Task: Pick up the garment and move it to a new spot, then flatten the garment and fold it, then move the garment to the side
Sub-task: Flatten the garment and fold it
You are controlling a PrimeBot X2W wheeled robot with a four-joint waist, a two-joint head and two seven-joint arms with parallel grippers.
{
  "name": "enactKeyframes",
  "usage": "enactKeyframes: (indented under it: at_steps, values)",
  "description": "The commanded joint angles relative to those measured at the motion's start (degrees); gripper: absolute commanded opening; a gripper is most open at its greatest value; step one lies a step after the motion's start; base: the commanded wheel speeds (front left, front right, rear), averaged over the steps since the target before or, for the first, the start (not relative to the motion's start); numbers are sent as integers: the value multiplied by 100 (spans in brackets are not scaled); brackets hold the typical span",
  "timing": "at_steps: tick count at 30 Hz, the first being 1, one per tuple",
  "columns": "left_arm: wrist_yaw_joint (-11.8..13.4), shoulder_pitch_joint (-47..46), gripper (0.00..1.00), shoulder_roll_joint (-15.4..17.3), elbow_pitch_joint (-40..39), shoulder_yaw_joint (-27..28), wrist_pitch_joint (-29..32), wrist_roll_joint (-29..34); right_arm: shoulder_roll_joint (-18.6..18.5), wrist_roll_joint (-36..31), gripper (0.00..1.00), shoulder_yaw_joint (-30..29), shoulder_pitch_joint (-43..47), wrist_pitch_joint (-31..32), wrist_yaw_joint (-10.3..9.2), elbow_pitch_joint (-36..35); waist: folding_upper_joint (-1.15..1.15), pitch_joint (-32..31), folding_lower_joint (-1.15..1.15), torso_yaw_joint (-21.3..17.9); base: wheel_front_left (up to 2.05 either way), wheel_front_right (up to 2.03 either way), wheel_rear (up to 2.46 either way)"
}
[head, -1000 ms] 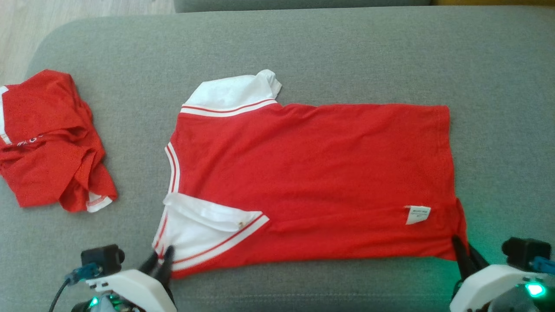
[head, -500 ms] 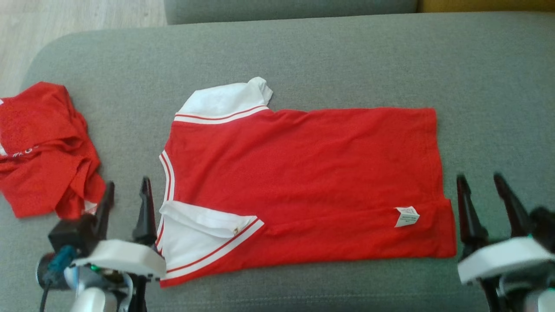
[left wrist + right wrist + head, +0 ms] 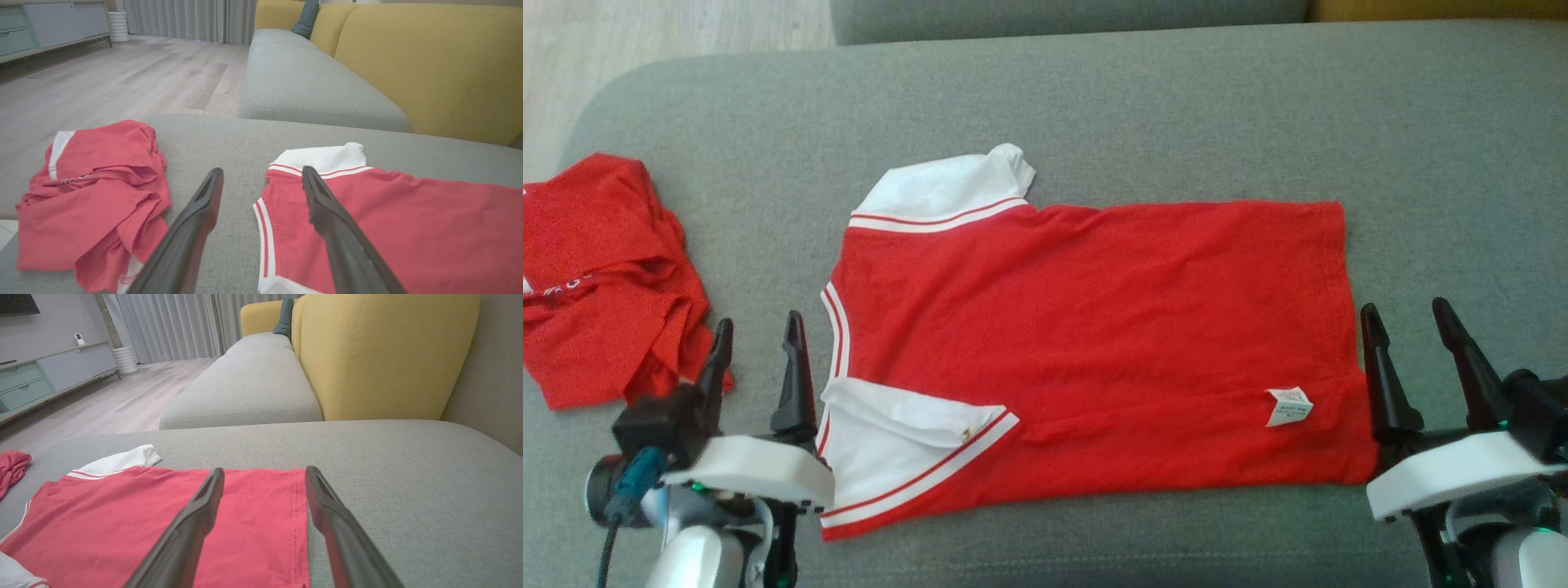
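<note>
A red shirt (image 3: 1094,327) with white sleeves lies spread flat across the grey cushion (image 3: 1094,98), collar to the left, hem to the right, a white label (image 3: 1289,406) near the hem. My left gripper (image 3: 758,335) stands open just left of the collar, holding nothing. My right gripper (image 3: 1409,322) is open beside the hem's lower right corner, also empty. In the left wrist view the shirt (image 3: 408,228) lies under the right finger of the left gripper (image 3: 261,179). In the right wrist view the right gripper (image 3: 264,477) straddles the hem edge of the shirt (image 3: 122,514).
A second red garment (image 3: 600,278) lies crumpled at the cushion's left end, close to my left gripper. A yellow sofa back (image 3: 380,351) and another grey seat (image 3: 249,388) stand beyond. Wood floor (image 3: 102,85) lies past the left edge.
Both grippers let go of the shirt's near edge, opened and rose clear of it at the sides. The head camera shifted slightly; the shirt lies flat.
</note>
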Motion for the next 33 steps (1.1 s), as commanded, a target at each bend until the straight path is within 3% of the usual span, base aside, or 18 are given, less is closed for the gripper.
enactKeyframes:
  at_steps: [1, 9, 17, 26, 33]
  values:
    - [-29, -349, 100, 134, -144, 169, -11, 8, -54, 46, 100, 131, -222, -25, -4, -188, 0, 44, 0, -2, 0, 0, 0]
    - [-587, -1697, 100, 21, 381, -327, 283, -29, -43, 56, 100, 150, -469, -5, -4, -248, 0, 704, 0, -24, 0, 0, 0]
    - [-1161, -3828, 100, -256, 2085, -553, 673, -229, -36, 31, 100, 356, -896, -93, -4, -146, 0, 1463, 0, -284, 0, 0, 0]
    - [-1399, -5179, 100, -248, 4616, -611, 1124, -323, -32, 130, 100, 520, -1117, -238, -4, 183, 0, 1747, 0, -577, 0, 0, 0]
    - [-1508, -5598, 100, -336, 5769, -874, 1974, -319, -31, 251, 100, 450, -1007, -267, -4, 272, 0, 1746, 0, -567, 0, 0, 0]
